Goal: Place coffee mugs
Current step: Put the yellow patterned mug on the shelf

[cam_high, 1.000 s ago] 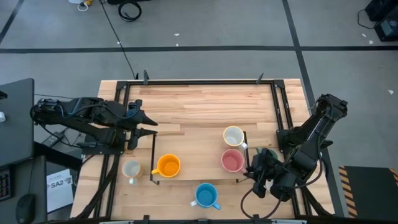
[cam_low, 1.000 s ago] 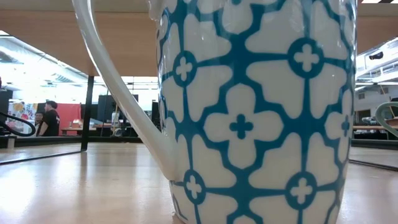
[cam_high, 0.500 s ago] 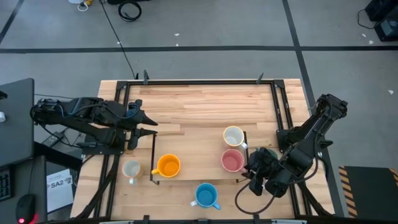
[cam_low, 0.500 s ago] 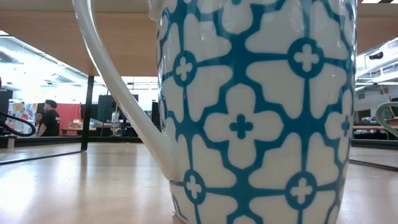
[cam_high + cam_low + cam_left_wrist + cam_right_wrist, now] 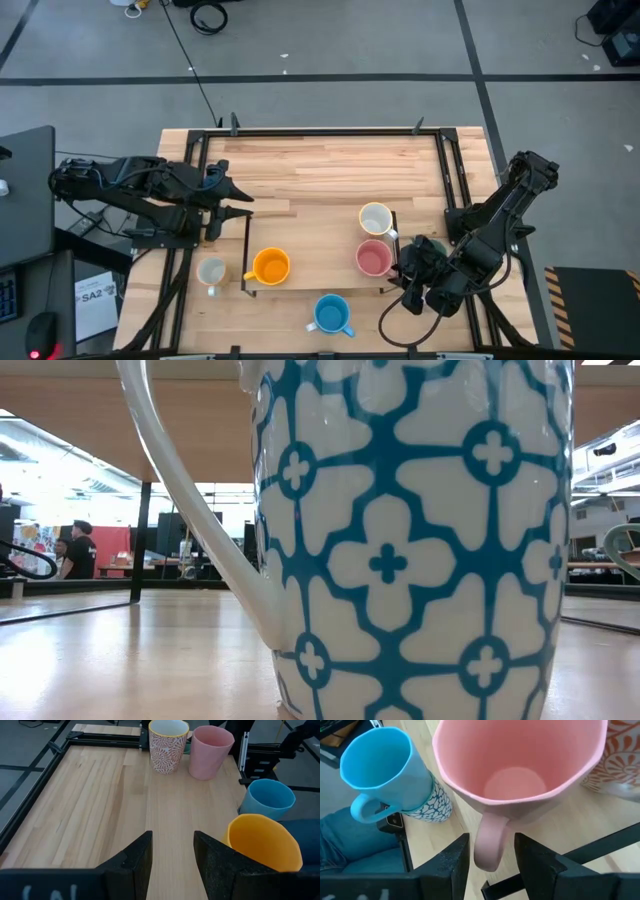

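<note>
The right tool [image 5: 490, 852], jaws apart and empty, straddles the handle of the pink ceramic mug [image 5: 374, 258] at 4 o'clock on the raised wooden surface [image 5: 320, 180]; rigid, glossy and breakable, it looks best gripped there. The patterned cream mug [image 5: 375, 218] crowds it at 12 o'clock, the blue mug [image 5: 331, 314] at 7; the left tool [image 5: 172, 852] waits open beside the orange mug [image 5: 270, 266].

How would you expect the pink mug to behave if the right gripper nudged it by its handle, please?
The pink mug looks rigid, so it would probably slide or pivot as one piece. It tapers toward its base, so a high push might tip it. The right gripper, open, straddles its handle; the patterned mug beside it could be knocked.
</note>
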{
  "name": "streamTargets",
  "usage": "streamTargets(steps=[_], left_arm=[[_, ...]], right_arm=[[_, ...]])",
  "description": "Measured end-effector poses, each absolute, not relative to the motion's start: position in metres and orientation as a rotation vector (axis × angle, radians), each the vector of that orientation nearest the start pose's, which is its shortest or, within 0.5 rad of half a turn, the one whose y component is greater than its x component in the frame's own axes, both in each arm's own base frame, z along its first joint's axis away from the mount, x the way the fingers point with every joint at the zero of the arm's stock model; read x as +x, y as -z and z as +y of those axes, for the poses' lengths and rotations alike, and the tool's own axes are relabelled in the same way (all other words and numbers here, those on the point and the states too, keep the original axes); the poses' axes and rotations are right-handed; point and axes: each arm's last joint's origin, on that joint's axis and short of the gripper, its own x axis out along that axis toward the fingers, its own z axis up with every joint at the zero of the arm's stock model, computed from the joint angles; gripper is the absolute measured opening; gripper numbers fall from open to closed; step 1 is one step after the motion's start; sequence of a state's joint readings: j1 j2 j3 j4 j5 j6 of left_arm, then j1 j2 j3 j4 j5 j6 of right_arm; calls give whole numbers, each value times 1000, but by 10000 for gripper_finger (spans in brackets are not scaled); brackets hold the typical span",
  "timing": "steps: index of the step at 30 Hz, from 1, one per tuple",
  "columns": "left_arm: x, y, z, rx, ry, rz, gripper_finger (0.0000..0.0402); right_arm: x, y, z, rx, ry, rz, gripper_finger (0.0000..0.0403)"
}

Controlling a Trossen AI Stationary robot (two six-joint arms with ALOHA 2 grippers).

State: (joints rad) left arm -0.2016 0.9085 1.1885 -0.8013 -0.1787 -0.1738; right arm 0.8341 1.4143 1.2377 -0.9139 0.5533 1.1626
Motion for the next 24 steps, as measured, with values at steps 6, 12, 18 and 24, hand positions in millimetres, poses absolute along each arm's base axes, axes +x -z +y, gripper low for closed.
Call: streamTargets(steps=[6, 12, 18, 24], left_arm=[[158, -389, -27, -72, -22, 511, 151], [158, -389, -27, -72, -22, 512, 151], [158, -389, -27, -77, -23, 511, 151], [158, -389, -27, -78, -24, 512, 151]], right_arm=[[195, -298, 192, 347, 228, 833, 160], [194, -299, 192, 348, 225, 833, 160], [190, -306, 187, 371, 211, 819, 160], [183, -318, 180, 389, 164, 810, 160]])
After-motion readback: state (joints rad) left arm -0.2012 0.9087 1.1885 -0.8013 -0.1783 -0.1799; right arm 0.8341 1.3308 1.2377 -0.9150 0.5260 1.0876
